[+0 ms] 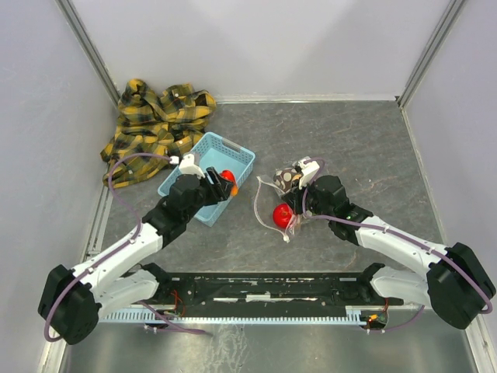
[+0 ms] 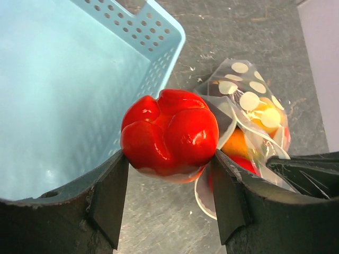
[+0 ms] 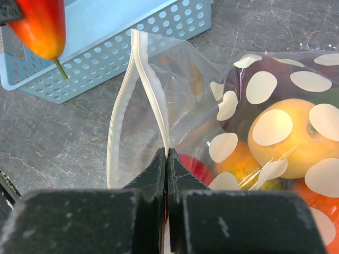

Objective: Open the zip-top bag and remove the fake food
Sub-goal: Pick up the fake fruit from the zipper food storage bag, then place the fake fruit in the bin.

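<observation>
left hand (image 2: 169, 197): closed on a glossy red pepper (image 2: 169, 135), one finger pad on each side of it. in the top view this hand (image 1: 220, 186) holds the pepper (image 1: 227, 176) at the right side of the light blue slotted basket (image 1: 233, 152). whether the pepper is over the basket or just outside its rim cannot be told.

right hand (image 3: 167, 159): jaws fully together, pinching one lip of the white zip strip (image 3: 117, 124) of the zip-top bag (image 3: 185, 87). the two lips of the strip stand apart above the pinch, so the mouth of the bag is open.

zip-top bag (image 1: 266, 196): on the grey worktop (image 1: 357, 148), just right of the basket and apart from it, directly in front of the right hand (image 1: 299, 203). the film is clear with white oval dots.

fake food (image 3: 288, 140) inside the bag: a yellow-orange fruit, an orange piece below it and a red piece near the pinch. the top view shows one red fruit (image 1: 283, 216) at the near end of the bag.

a yellow and black plaid shirt (image 1: 155, 124) lies crumpled at the far left corner of the worktop, behind the basket.
</observation>
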